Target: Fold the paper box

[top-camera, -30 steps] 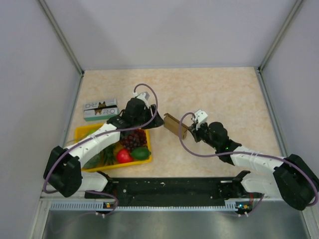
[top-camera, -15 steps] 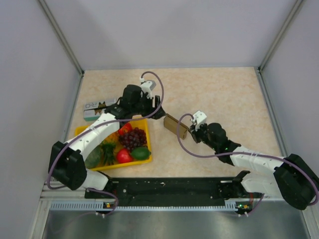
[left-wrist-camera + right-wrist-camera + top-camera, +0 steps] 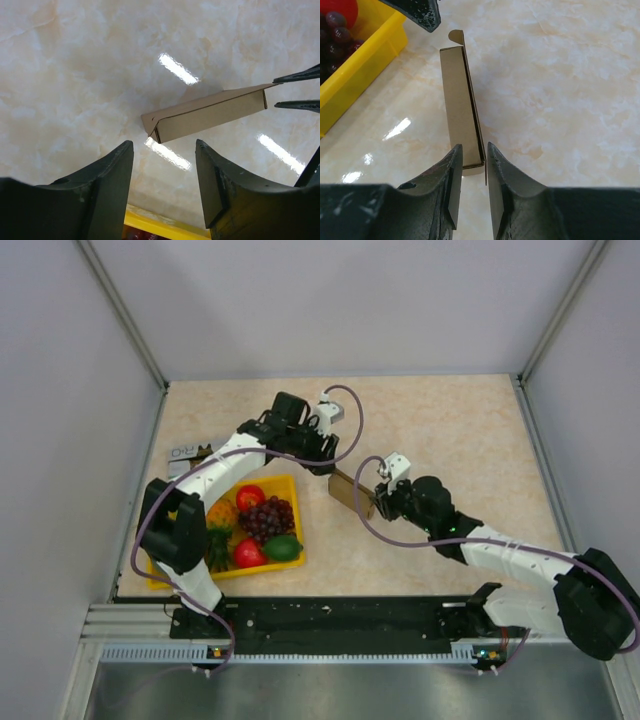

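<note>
At mid-table our right gripper (image 3: 473, 155) is parted at one end of the paper box (image 3: 457, 100), left gripper (image 3: 164, 150) gaping: any shove could twist it

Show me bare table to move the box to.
Widest bare patch: far right of the beige marble table, between the right arm and the walls. A smaller one: front centre, between the yellow plastic tray and right arm. Crowded: the left, with tray, green-and-white printed carton and left arm.
</note>
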`<action>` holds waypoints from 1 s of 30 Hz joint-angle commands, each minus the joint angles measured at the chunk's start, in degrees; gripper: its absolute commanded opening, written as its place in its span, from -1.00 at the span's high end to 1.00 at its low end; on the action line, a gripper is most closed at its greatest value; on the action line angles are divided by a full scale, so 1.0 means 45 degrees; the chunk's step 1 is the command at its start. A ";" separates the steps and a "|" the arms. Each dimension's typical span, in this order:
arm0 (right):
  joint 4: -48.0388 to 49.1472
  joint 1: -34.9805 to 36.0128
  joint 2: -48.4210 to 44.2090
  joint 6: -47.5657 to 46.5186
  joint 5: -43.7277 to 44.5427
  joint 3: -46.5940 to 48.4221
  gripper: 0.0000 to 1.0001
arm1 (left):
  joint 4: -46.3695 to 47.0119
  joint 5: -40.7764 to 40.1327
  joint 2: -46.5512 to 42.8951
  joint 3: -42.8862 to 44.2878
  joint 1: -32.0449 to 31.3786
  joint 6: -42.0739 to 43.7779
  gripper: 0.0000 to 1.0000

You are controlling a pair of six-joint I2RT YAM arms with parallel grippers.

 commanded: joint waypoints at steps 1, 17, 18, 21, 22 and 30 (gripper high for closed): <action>-0.0131 0.0104 0.0099 0.0274 -0.0496 0.0712 0.46 | 0.0150 0.1749 -0.0293 0.0008 0.0310 0.2177 -0.07; -0.4914 -0.2220 -0.2127 0.5098 -0.2488 0.2177 0.17 | 0.0051 0.2670 0.1231 0.0711 0.0369 0.2472 0.21; -0.5400 -0.2298 -0.2128 0.5079 -0.2527 0.2371 0.16 | 0.0110 0.2631 0.1232 0.0692 0.0369 0.2471 0.22; -0.6125 -0.2708 -0.1836 0.5176 -0.3229 0.2782 0.15 | 0.0247 0.2474 0.1270 0.0633 0.0389 0.2510 0.22; -0.6282 -0.2786 -0.1758 0.5176 -0.3444 0.2860 0.14 | 0.0286 0.2416 0.1329 0.0691 0.0370 0.2491 0.22; -0.8059 -0.2846 -0.0762 0.4338 -0.3915 0.4206 0.14 | -0.0221 0.1752 0.1583 0.1375 0.0525 0.2413 0.15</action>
